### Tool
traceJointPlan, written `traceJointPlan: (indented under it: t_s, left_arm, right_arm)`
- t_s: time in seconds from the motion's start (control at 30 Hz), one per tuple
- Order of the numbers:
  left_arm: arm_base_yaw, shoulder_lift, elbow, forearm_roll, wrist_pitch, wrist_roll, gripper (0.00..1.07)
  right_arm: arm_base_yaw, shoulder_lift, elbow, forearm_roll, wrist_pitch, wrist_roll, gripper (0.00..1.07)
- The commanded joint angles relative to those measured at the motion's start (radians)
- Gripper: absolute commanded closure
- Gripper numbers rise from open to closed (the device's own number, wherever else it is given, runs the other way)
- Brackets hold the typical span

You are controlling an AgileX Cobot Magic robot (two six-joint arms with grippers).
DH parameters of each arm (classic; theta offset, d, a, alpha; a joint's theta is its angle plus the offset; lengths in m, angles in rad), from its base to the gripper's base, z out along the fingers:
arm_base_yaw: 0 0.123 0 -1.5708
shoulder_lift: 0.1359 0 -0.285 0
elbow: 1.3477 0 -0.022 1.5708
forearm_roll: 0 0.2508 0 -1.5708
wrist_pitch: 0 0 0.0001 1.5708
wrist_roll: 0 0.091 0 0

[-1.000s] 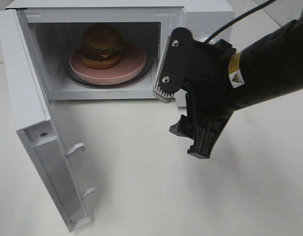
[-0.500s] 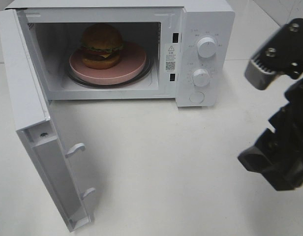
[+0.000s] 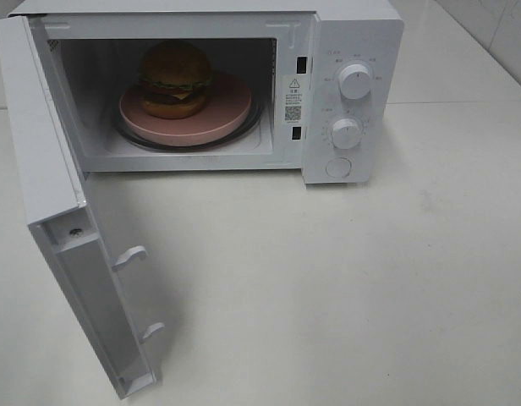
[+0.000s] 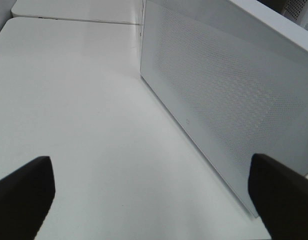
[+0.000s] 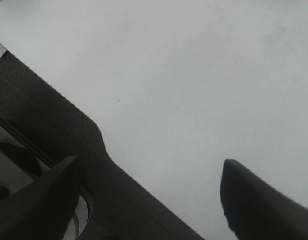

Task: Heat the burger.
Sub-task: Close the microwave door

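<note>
Inside the microwave (image 3: 353, 101) the burger (image 3: 175, 79) sits ready for the door (image 3: 66, 211) to shut: the right gripper (image 5: 151, 197) has left its front, jaws spread, seemingly empty, as on the left gripper (image 4: 154, 195).

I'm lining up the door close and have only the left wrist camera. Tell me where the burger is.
Observer: The burger sits on the pink plate inside the microwave.
Operator: Report the door.
Observer: The door is swung wide open, at the left of the high view.
Operator: Give me the right gripper.
Observer: The right gripper is open and empty above the table.
</note>
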Motion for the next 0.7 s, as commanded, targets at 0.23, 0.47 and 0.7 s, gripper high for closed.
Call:
traceJointPlan:
  t_s: [0.23, 0.47, 0.7]
  left_arm:
    - [0.001, -0.017, -0.001, -0.001, -0.001, 0.001, 0.09]
    - [0.001, -0.017, -0.001, -0.001, -0.001, 0.001, 0.09]
    - [0.001, -0.017, -0.001, -0.001, -0.001, 0.001, 0.09]
  right_arm:
    - [0.003, -0.2, 0.055, -0.004, 0.038, 0.011, 0.32]
    - [-0.142, -0.325, 0.153, -0.002, -0.046, -0.015, 0.32]
    - [-0.264, -0.38, 0.192, 0.022, -0.132, -0.018, 0.32]
